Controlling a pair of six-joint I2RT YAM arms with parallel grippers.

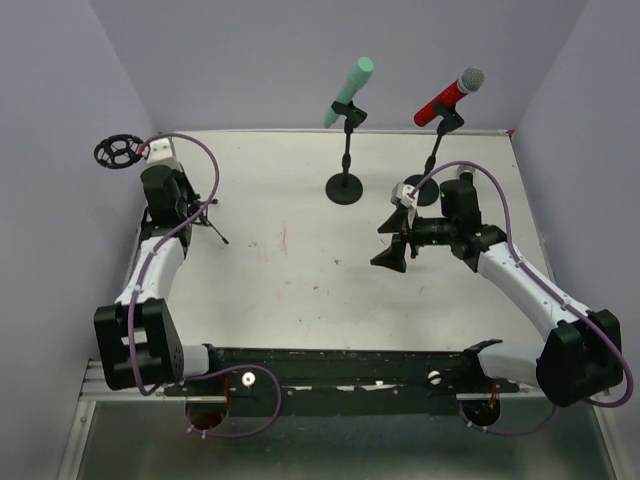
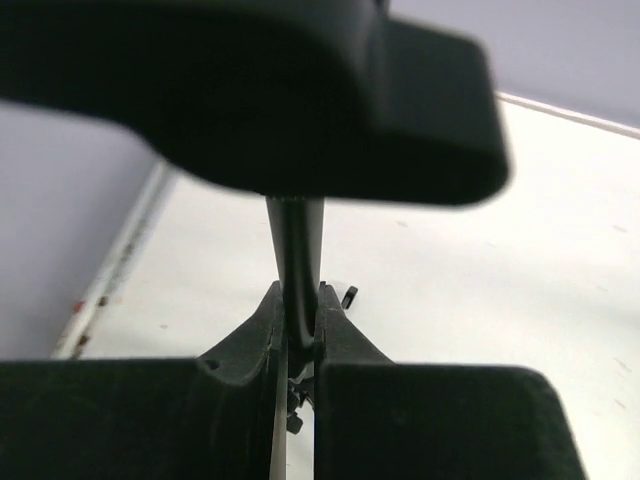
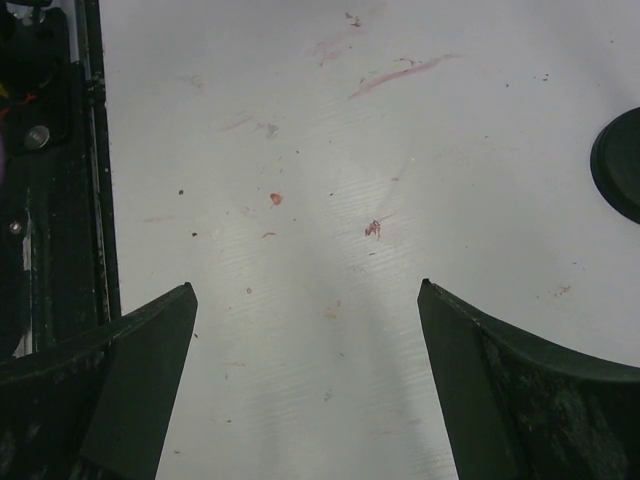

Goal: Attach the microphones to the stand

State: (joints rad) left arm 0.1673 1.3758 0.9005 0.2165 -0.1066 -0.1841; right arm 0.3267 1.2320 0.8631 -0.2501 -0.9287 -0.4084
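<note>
Green mic (image 1: pixel 350 92): clipped on its stand (image 1: pixel 346 150), far centre of the worktop (image 1: pixel 280 280).
Red mic (image 1: pixel 450 97): clipped as well, just to the right of the green one.
Black mic: on the worktop at the far right, partly hidden by the right arm.
Left end effector (image 2: pixel 298 325): pinching a thin black rod (image 2: pixel 297 250), likely a third stand's stem, below the ring mount (image 1: pixel 115 152).
Right end effector (image 3: pixel 308 320): spread wide and holding nothing, over bare worktop.
Tip: keep that rod upright and steady, then feed the last mic straight along the mount's axis.

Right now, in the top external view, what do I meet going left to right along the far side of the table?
Black ring holder → mint-green microphone → red microphone → black microphone.
</note>
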